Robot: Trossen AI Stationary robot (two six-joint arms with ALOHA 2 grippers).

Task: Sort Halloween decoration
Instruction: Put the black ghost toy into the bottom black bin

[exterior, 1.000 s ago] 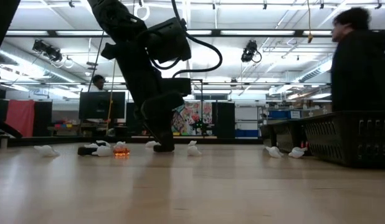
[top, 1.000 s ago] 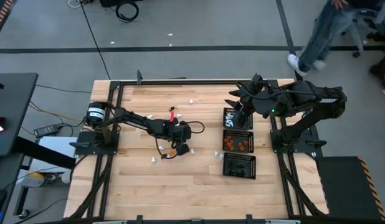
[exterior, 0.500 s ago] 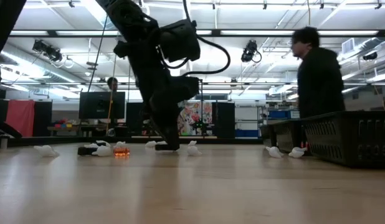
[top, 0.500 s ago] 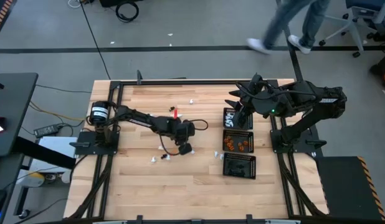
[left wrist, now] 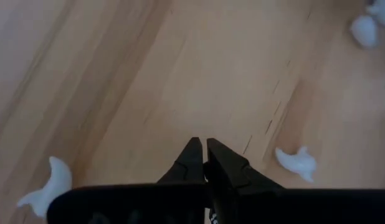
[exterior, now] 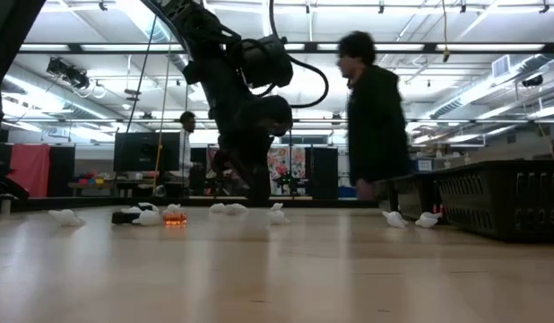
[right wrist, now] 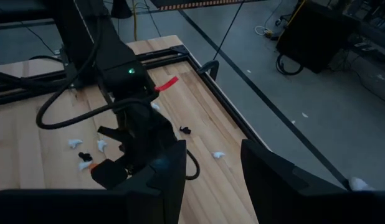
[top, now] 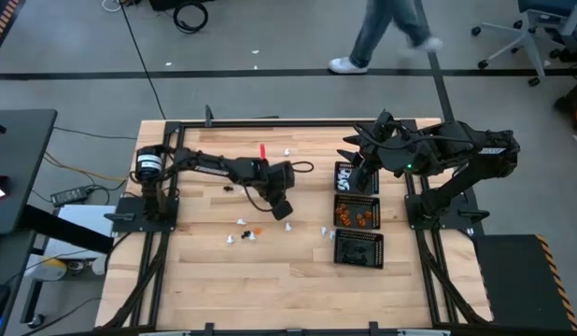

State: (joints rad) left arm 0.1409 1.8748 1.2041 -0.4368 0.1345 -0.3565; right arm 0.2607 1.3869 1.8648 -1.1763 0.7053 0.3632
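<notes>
— Left gripper (left wrist: 204, 163)?
— Jaws together above bare wood, holding nothing that shows; white trinkets (left wrist: 296, 161) lie off to either side of the tips.
— Right gripper (right wrist: 211, 163)?
— Jaws apart, empty, hovering over the trays (top: 356, 213), well away from the loose trinkets.

No text, label, brand, number or sign can be read anywhere in these views. A colourful poster (exterior: 281, 170) hangs in the room behind, but it shows no legible words.
</notes>
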